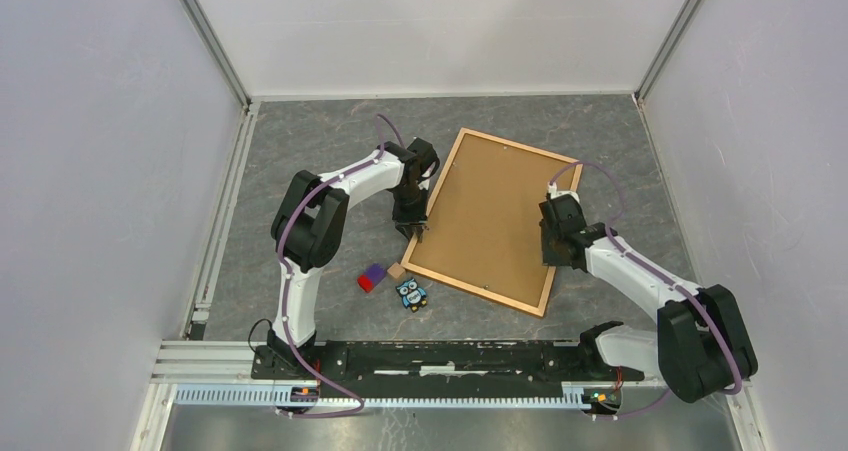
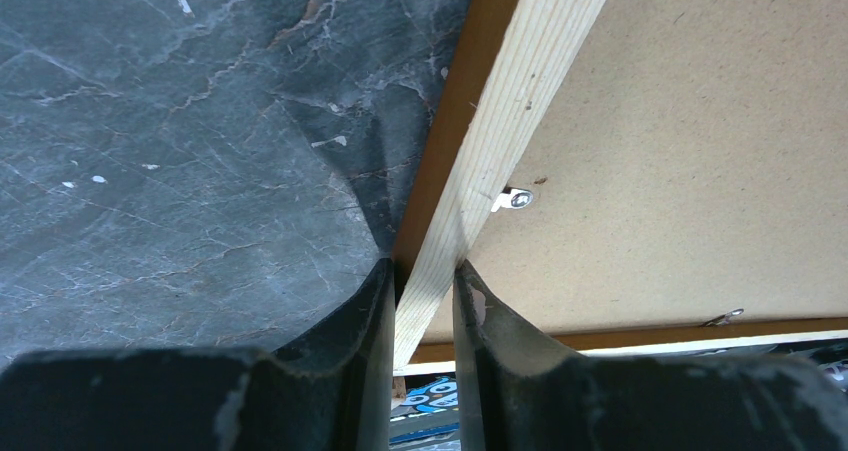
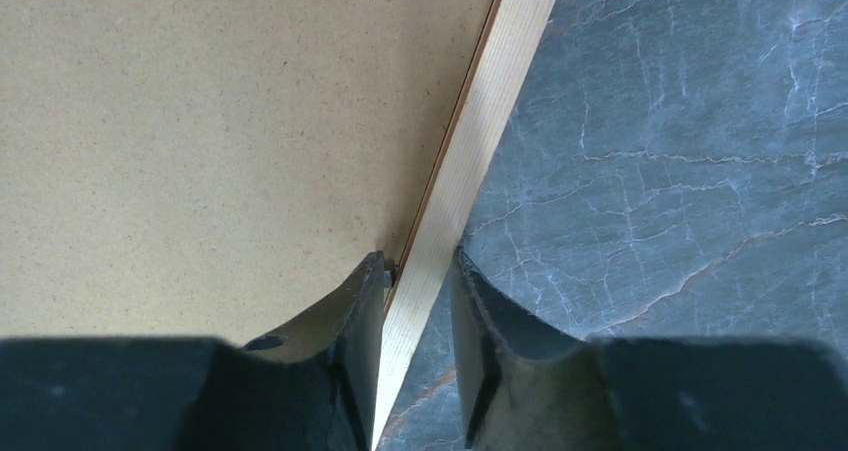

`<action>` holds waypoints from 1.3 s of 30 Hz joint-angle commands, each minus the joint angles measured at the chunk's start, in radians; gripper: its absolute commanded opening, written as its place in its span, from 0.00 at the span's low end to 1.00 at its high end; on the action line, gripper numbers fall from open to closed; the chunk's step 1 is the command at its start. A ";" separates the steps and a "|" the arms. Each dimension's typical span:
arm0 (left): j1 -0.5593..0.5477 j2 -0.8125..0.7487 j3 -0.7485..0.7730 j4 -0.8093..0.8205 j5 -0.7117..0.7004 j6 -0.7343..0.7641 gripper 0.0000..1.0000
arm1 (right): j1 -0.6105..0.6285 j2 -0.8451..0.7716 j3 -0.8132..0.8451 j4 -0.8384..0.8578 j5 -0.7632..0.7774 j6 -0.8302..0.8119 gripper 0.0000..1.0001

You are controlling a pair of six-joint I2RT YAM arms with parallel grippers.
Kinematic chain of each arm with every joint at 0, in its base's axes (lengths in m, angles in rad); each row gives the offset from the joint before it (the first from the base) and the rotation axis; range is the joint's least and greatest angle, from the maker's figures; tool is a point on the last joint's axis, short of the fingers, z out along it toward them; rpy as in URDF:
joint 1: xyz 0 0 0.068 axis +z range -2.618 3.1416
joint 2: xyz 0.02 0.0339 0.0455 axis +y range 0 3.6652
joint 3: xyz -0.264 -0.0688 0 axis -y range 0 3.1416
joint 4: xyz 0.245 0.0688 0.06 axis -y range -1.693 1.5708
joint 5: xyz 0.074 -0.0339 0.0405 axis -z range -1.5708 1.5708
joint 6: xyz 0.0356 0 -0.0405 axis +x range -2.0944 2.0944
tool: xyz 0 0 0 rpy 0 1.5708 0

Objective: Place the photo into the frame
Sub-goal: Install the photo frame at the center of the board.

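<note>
The frame [image 2: 525, 81] lies face down and askew in the middle of the table [image 1: 320, 141], its brown backing board [image 1: 490, 221] uppermost and a small metal tab [image 2: 515, 199] bearing on the board's edge. The photo is nowhere in view; whether it sits beneath the board cannot be told. The left jaws are clenched on the frame's left rail near its near corner, and the right jaws are opening around the opposite rail about midway. The thin wood moulding looks light and stiff but wide, likely to twist or swing if lifted from one side, so opposite rails are the sensible hold. An owl figure [image 1: 411, 293] and a red-and-purple block [image 1: 371, 278] sit just beside the near corner.
</note>
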 commanded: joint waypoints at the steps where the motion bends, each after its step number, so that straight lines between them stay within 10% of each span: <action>1: -0.011 0.021 0.008 0.038 0.042 0.006 0.03 | 0.024 0.004 0.074 -0.058 -0.009 0.011 0.46; 19: -0.008 0.004 0.006 0.038 0.060 0.004 0.03 | 0.013 0.012 0.085 -0.079 0.138 0.168 0.63; 39: -0.008 0.007 -0.006 0.056 0.110 -0.005 0.02 | 0.011 0.016 -0.004 -0.123 0.182 0.412 0.39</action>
